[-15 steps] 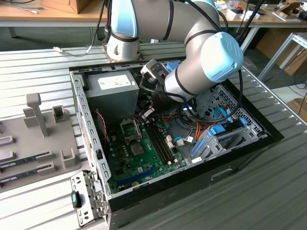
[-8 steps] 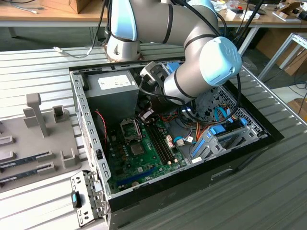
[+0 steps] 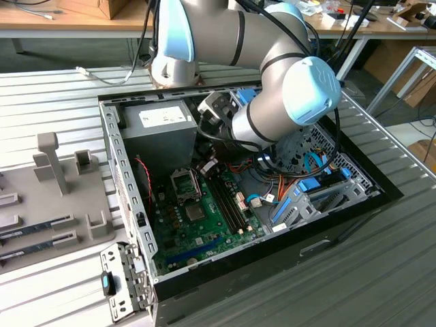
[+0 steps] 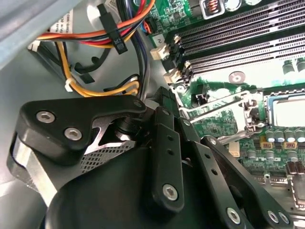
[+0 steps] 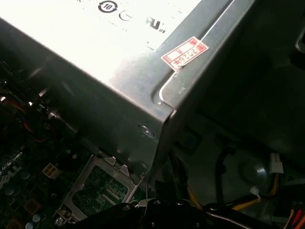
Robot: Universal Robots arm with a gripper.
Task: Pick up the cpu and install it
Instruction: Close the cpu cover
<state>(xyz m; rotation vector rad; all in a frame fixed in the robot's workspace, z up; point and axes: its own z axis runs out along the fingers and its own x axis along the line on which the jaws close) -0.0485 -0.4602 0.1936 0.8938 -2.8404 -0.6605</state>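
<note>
My gripper (image 3: 207,166) hangs low inside the open computer case (image 3: 129,177), just beside the power supply (image 3: 158,122) and over the motherboard (image 3: 204,221), near the processor socket (image 3: 184,182). It is fully closed, with nothing in it. The bright square within the socket frame (image 4: 250,112) in the second wrist view may be the cpu; I can't be sure.

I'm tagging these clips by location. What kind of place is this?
Probably a robotics lab or workshop: an open computer case lies on a ribbed metal bench, a grey parts fixture beside it, and cluttered desks behind.
</note>
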